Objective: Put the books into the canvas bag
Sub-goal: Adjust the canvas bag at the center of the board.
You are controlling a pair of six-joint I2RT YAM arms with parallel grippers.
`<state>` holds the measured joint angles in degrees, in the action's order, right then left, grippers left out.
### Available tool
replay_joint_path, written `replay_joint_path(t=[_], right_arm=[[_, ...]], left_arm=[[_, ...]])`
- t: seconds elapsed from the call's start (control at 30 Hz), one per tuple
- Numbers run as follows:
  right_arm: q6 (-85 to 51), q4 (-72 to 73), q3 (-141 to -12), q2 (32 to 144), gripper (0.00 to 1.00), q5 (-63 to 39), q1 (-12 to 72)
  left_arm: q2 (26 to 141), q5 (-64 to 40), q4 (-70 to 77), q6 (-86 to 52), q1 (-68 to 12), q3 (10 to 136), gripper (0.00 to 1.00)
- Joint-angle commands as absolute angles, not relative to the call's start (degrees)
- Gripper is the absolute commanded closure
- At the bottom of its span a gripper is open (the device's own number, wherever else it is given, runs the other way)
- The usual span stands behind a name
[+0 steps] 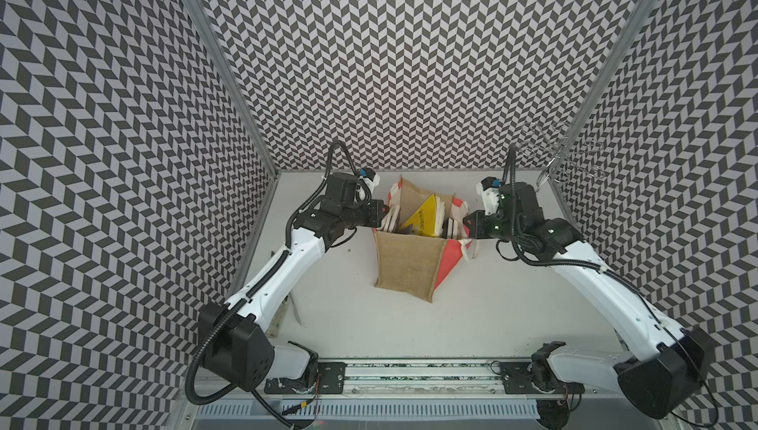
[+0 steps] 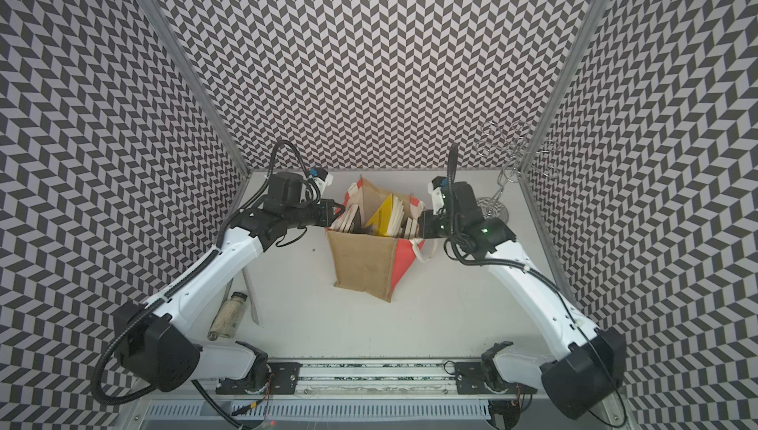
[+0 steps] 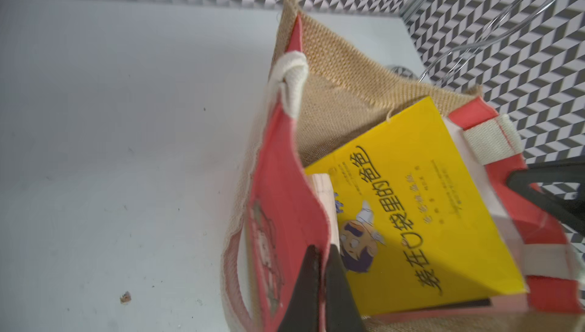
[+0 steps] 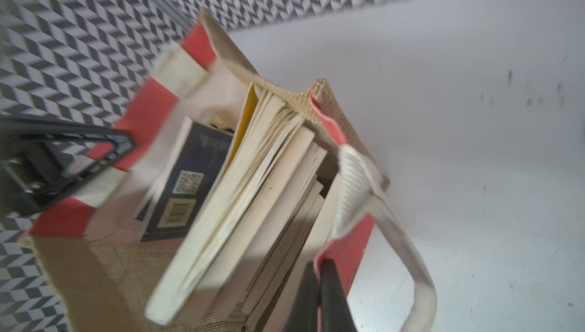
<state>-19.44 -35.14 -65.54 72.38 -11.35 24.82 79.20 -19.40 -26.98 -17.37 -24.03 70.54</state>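
progress: pretty much done, no books left loose on the bench [image 1: 512,317] as far as the views show
bag: canvas bag [image 1: 406,268] stands mid-bench, tan jute with red faces, mouth held wide
books: books [image 4: 253,194] upright inside, yellow book [image 3: 411,207] leaning on top
left hand: left hand [image 3: 319,286] pinching the bag's red rim
right hand: right hand [image 4: 319,292] clamped on the opposite rim

Coarse, rough-woven jute bag [image 3: 342,70] with smooth red faces and ribbed cloth handles, glossy yellow book [image 3: 408,207] inside it, matt cream paper page edges beside that book.
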Motion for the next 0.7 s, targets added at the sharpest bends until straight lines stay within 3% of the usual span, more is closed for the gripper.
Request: replay_joint_path(t=[0.0, 0.13, 0.3, 0.33, 0.43, 0.53, 0.67], right_arm=[[-19.9, -21.0, -63.5, 68.5, 1.00, -13.2, 24.4], [-19.0, -20.9, -64.3, 67.3, 1.00, -12.8, 24.4], [-18.0, -20.6, -65.9, 66.9, 0.96, -13.7, 24.4], [-17.7, -20.5, -66.1, 67.0, 0.94, -14.2, 24.4], [-17.6, -20.8, -66.4, 67.6, 0.88, -14.9, 24.4], [-17.8, -21.4, -66.2, 67.9, 0.79, -15.1, 24.4], [-18.0, -22.0, -65.1, 67.4, 0.75, -14.9, 24.4]], left_arm=[[75.2, -21.8, -15.0, -16.8, -25.2, 74.5, 1.00], [75.5, -23.4, -16.5, -16.6, -25.3, 73.8, 0.97], [71.3, -22.9, -13.1, -17.7, -24.9, 71.5, 0.37], [71.0, -22.6, -13.2, -17.7, -24.2, 71.8, 0.30], [70.6, -24.0, -13.2, -18.8, -20.8, 71.9, 0.22], [70.2, -24.1, -12.9, -19.8, -17.6, 71.4, 0.21], [69.6, -22.6, -11.4, -21.7, -15.1, 68.9, 0.20]])
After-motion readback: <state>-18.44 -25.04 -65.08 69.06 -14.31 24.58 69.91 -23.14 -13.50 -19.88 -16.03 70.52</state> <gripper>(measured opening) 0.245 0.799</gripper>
